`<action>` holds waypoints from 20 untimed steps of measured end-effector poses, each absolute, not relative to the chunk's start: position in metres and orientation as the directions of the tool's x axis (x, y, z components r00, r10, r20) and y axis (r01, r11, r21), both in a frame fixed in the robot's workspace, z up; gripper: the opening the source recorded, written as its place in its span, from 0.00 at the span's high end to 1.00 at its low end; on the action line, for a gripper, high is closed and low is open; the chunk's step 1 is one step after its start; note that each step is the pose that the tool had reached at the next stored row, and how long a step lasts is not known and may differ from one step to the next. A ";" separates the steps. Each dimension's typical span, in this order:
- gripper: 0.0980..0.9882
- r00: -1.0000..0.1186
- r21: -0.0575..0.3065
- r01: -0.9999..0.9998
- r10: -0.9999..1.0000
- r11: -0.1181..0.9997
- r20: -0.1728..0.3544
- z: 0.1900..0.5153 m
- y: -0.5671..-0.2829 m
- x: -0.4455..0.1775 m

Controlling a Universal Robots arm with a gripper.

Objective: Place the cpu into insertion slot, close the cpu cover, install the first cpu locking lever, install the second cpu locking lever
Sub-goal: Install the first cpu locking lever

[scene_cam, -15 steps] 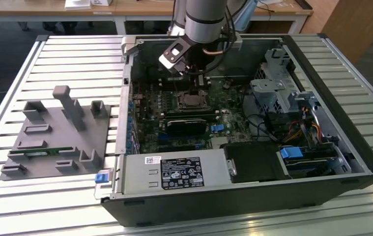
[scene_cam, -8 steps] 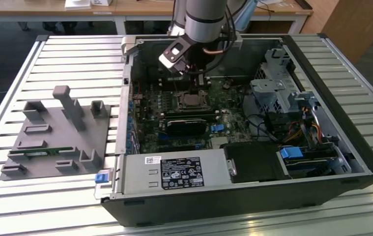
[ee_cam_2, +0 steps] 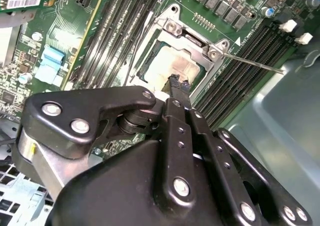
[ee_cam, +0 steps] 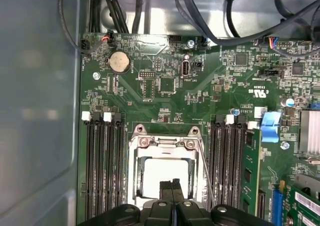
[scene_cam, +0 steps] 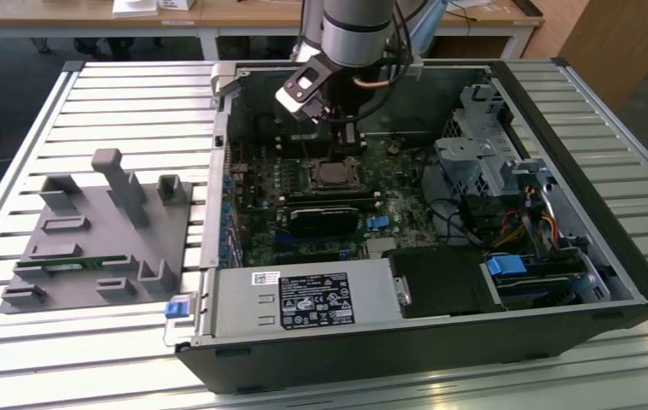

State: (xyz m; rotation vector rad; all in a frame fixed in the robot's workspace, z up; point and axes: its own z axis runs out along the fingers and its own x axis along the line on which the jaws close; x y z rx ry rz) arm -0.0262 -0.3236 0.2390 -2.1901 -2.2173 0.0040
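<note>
While the gripper [ee_cam: 172, 185] hangs over one edge of the cpu [ee_cam: 162, 170], we see its two fingers pressed flat together with nothing held between them. We cannot tell whether the tips touch the chip or stop just above it.

The cpu lies in the insertion slot [scene_cam: 329, 173], its pale metal top showing through the window of the cpu cover [ee_cam: 162, 143]. The cover lies flat over the chip, between two banks of long black memory slots [ee_cam: 105, 166]. In the second wrist view a thin lever [ee_cam_2: 250, 61] runs out from a corner of the cover, across the memory slots and away from the socket.

As for writing, we find a large black printed label [scene_cam: 314, 301] on the grey power supply [scene_cam: 244, 299] and a barcode sticker [ee_cam_2: 22, 3] on a card in the second wrist view. White lettering is scattered over the green board, too small for us to make out.

In the exterior view the arm [scene_cam: 356, 30] comes down almost upright from the top into the open computer case [scene_cam: 597, 282]. Its wrist is hardly tilted, so the gripper points almost straight down at the board. The case lies on a slatted table [scene_cam: 27, 359], with a grey fixture block [scene_cam: 96, 239] close beside it on the exterior view's left.
</note>
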 end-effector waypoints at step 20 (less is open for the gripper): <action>0.99 -0.134 -0.016 0.991 0.991 0.134 0.008 0.258 -0.323 -0.026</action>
